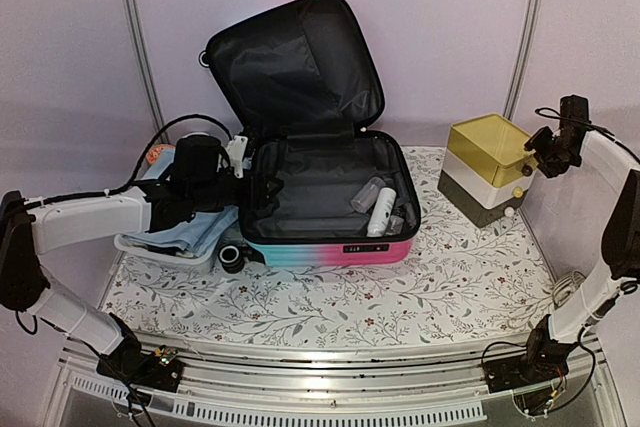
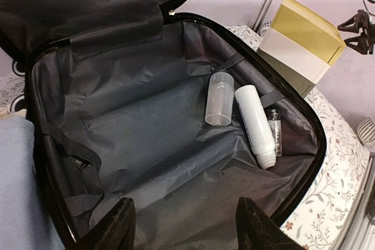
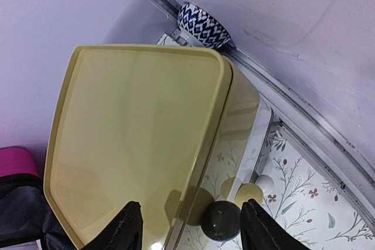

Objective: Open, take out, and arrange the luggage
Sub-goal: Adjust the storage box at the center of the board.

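At nine o'clock of the luggage point(image 1: 330, 250) sits the white basket point(image 1: 135, 244), holding folded blue cloth point(image 1: 195, 232). My left claw point(image 2: 186, 203) hangs at the case's left rim, its fingers spread with nothing between them, looking into the lower shell.

The luggage stands mid-bench point(image 1: 300, 307) with its lid point(image 1: 295, 62) propped upright at twelve o'clock, so I judge the opening step done. Unpacking looks partly done. The black lining is bare except at about four o'clock, where three things lie close together: a clear tube point(image 2: 219, 99), a white bottle point(image 2: 255, 124) touching it, and a small clear bottle point(image 2: 273, 130) just beside that. Those are left to lift out and arrange.

No writing is legible on the bottles. The dark lock panel point(image 1: 360, 247) on the front carries pale marks, possibly digits, too small to read.

At two o'clock stands the yellow-topped drawer box point(image 1: 487, 142). My right claw point(image 3: 192, 206) hovers beside it, fingers spread, pinching nothing. The box shows no label.
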### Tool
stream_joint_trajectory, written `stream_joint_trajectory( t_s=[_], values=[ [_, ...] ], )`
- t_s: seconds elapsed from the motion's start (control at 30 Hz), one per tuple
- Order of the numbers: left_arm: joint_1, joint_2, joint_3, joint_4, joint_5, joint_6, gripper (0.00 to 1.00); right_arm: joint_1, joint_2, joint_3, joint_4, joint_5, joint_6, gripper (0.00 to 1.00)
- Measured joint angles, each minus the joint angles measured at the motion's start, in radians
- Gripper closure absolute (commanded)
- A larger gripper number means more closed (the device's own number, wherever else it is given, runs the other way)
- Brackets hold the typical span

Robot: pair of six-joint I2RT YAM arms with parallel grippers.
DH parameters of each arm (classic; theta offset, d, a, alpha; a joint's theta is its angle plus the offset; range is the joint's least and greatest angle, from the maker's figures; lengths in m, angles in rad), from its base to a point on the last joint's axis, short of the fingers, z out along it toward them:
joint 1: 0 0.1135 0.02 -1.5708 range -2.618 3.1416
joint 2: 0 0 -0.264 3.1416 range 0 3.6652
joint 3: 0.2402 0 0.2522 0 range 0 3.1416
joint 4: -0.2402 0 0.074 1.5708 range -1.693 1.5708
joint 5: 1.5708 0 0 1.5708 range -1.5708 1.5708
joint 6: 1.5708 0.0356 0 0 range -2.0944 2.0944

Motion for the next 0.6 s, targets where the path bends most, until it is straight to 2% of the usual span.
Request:
stream_joint_trajectory(
  t_s=[0.17,0.27,0.33,0.6],
  values=[
    [-0.002,0.000,0.000,0.000,0.000,0.000,0.40,-0.002,0.018,0.042,-0.006,0.039,-0.058,0.42],
    [-0.003,0.002,0.000,0.000,0.000,0.000,0.40,-0.010,0.069,0.089,0.004,0.006,-0.100,0.58],
    [-0.003,0.006,0.000,0.001,0.000,0.000,0.40,-0.013,0.105,0.109,0.012,-0.035,-0.121,0.62],
    [-0.006,0.013,0.000,0.003,-0.001,-0.003,0.40,-0.035,0.102,0.049,0.047,-0.131,-0.080,0.55]
  ],
)
